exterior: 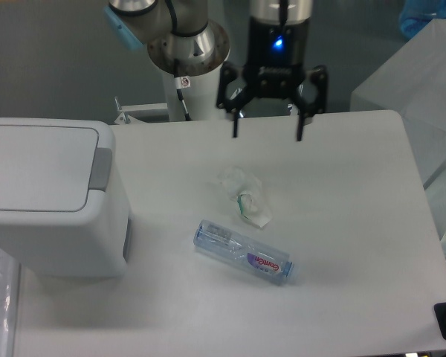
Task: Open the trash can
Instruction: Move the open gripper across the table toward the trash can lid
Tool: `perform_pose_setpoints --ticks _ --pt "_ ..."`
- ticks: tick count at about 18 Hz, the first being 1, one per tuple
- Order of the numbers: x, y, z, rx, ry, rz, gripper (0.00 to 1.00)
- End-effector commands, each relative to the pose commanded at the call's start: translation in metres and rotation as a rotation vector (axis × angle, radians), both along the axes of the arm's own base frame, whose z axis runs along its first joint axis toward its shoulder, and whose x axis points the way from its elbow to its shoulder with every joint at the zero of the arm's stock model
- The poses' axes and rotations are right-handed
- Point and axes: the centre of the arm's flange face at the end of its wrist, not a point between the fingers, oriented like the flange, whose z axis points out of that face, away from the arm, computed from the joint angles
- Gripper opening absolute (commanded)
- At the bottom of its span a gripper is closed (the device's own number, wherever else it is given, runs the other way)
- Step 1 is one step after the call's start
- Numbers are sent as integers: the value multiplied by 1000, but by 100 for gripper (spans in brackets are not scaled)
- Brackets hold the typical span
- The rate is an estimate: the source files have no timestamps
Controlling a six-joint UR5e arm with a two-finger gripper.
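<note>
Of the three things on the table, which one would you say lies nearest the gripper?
The crumpled clear wrapper, lying almost directly below the open gripper. The bottle lies farther toward the front edge, and the trash can sits far off at the table's left side.

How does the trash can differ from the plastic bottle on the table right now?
The trash can is white, opaque and boxy; the bottle is clear with a label. The trash can stands upright at the table's left edge with its lid shut; the bottle lies on its side near the middle. The trash can is far larger. Both rest untouched.
</note>
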Motion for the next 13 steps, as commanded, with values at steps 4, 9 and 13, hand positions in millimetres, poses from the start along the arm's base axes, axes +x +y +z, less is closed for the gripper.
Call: perform_pose_setpoints --ticks 4,9,13 --pt "23 7 1 68 -107 30 100" --pt "32 16 -2 97 -186 62 100" --pt "42 18 -18 77 -211 49 100"
